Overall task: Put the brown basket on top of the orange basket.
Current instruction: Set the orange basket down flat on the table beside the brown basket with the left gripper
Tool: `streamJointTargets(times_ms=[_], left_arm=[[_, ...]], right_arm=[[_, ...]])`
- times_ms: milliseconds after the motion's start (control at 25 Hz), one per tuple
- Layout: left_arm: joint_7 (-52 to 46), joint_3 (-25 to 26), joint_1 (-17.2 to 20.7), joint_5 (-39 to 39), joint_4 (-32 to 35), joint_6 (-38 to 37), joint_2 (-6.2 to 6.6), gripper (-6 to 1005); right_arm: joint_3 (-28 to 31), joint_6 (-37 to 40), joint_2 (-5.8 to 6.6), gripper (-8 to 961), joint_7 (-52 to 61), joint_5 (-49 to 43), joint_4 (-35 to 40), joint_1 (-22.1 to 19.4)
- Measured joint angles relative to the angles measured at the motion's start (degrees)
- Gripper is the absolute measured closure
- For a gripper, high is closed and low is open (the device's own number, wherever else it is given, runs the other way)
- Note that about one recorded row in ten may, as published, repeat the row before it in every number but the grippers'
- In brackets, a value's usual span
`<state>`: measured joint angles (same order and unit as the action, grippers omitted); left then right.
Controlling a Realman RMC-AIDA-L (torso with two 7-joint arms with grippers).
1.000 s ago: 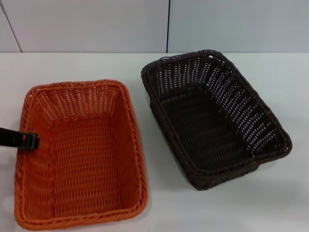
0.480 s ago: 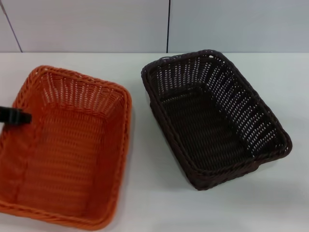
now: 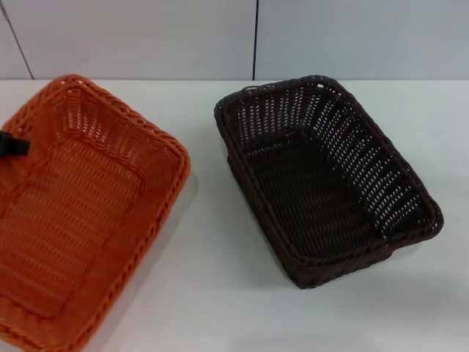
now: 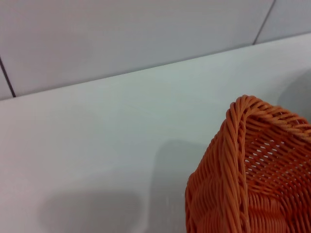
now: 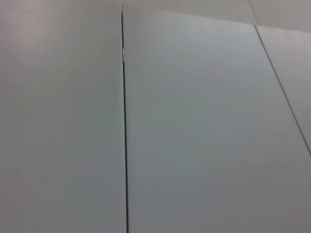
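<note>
Two baskets on a white table (image 3: 220, 308) backed by a pale panelled wall (image 3: 146, 37), and the bigger sight right now is the orange basket (image 3: 80, 213), tipped and skewed at the robot's left, its near end running off the lower edge of the head view, one far corner riding high. From the left wrist camera that braided orange corner (image 4: 243, 126) fills the lower right part of the picture, with a shadow on the table beneath it, so it looks lifted clear of the surface there, though how much of the basket is off the table I cannot tell. Over on the right sits the brown basket (image 3: 326, 180), flat on the table, angled, well apart from the orange one, with nothing touching it. Smallest of all, the left gripper (image 3: 13, 144): just a dark stub at the orange basket's left rim, seemingly pinching that rim. The right wrist camera shows only wall panels (image 5: 194, 121); the right gripper is nowhere to be seen.
</note>
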<state>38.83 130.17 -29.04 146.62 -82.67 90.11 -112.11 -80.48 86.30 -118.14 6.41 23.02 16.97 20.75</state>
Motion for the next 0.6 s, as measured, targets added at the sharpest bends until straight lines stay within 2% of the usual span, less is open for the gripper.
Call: streamJointTargets(times_ms=[240, 280, 360, 440, 480, 600], left_arm=[[4.86, 0.80, -4.36, -1.31, 6.19, 2.57, 4.61, 814], [7.52, 1.06, -6.07, -1.46, 8.15, 3.73, 5.87, 815], [8.77, 1.12, -6.67, -1.56, 8.81, 4.29, 6.29, 815], [12.38, 1.12, -8.53, -1.76, 10.71, 6.31, 7.27, 815], [15.63, 1.06, -10.65, -1.79, 12.30, 8.41, 8.05, 815], [17.83, 0.71, -12.73, -1.63, 13.54, 9.97, 8.76, 816]], right_arm=[[0.84, 0.00, -0.12, 307, 0.00, 0.00, 0.00, 0.16], [0.86, 0.00, -0.15, 307, 0.00, 0.00, 0.00, 0.16], [0.87, 0.00, -0.16, 307, 0.00, 0.00, 0.00, 0.14], [0.87, 0.01, -0.22, 306, 0.00, 0.00, -0.02, 0.01], [0.94, 0.02, -0.27, 306, 0.00, 0.00, -0.09, -0.11], [1.17, 0.11, -0.35, 306, 0.00, 0.00, -0.35, -0.17]])
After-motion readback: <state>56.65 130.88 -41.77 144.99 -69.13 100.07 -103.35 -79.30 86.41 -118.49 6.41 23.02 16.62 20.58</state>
